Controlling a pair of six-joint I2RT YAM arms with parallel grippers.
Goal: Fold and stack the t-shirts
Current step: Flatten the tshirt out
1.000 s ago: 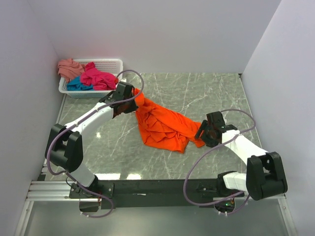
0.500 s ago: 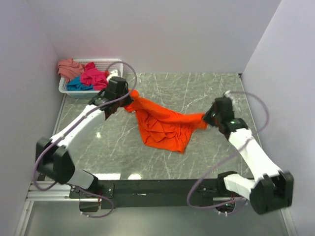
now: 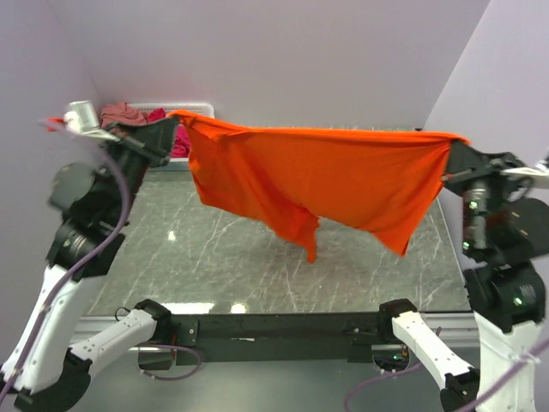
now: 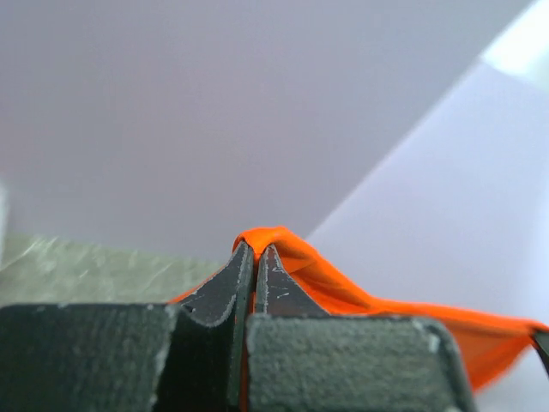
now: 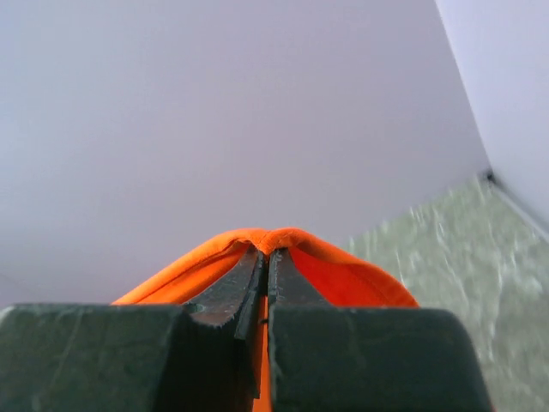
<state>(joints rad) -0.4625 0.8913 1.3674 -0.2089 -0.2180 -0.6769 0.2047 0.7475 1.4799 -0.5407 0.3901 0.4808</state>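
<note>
The orange t-shirt (image 3: 334,176) hangs stretched out in the air between both arms, well above the marble table (image 3: 214,257). My left gripper (image 3: 174,120) is shut on its left corner, and the cloth (image 4: 292,257) bulges over the closed tips (image 4: 255,251). On the right, my other gripper (image 3: 449,148) is shut on the opposite corner, with orange fabric (image 5: 360,279) wrapped over its tips (image 5: 267,255). A sleeve (image 3: 306,236) dangles below the middle. The other t-shirts, salmon-pink (image 3: 122,112) and magenta-pink (image 3: 180,142), lie at the back left, mostly hidden.
The white basket (image 3: 196,109) at the back left corner is largely covered by the left arm and the raised shirt. Lilac walls close in on three sides. A black rail (image 3: 283,326) with the arm bases runs along the near edge.
Both arms rose steeply and spread apart, lifting the orange shirt off the table and pulling it taut in the air. The right gripper closed on the shirt's corner within the last second.
</note>
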